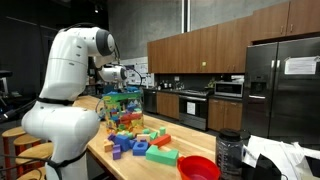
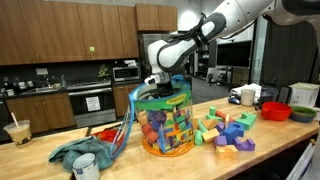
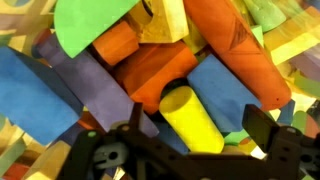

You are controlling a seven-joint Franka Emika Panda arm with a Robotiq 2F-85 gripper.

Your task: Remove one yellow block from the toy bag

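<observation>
Item one, nearest: my gripper (image 3: 197,122) sits low in the wrist view. Its two dark fingers (image 3: 268,128) stand wide apart and hold nothing.

Item two: a small yellow cylindrical toy block (image 3: 190,118) lies directly between those fingers, roughly centred. Its long axis runs diagonally, from its rounded end face up and to the left down towards my palm. The fingers flank its curved sides rather than its ends. I cannot tell whether either pad is touching it.

Item three: the neighbours crowd it closely. A reddish-orange block (image 3: 150,78) lies against its far end, a blue block (image 3: 222,88) is just beside it, and a purple block (image 3: 92,85) is further off.

Item four, further out: in both exterior views my wrist is down in the mouth of the round clear plastic toy bag (image 2: 168,125), which stands upright on the wooden counter (image 2: 280,150). Loose coloured blocks (image 2: 225,130) lie near the bag.

Judgement: the block lies aslant to the fingers, so they would close across it at an angle. The tight packing could bring a neighbour up with it.
</observation>
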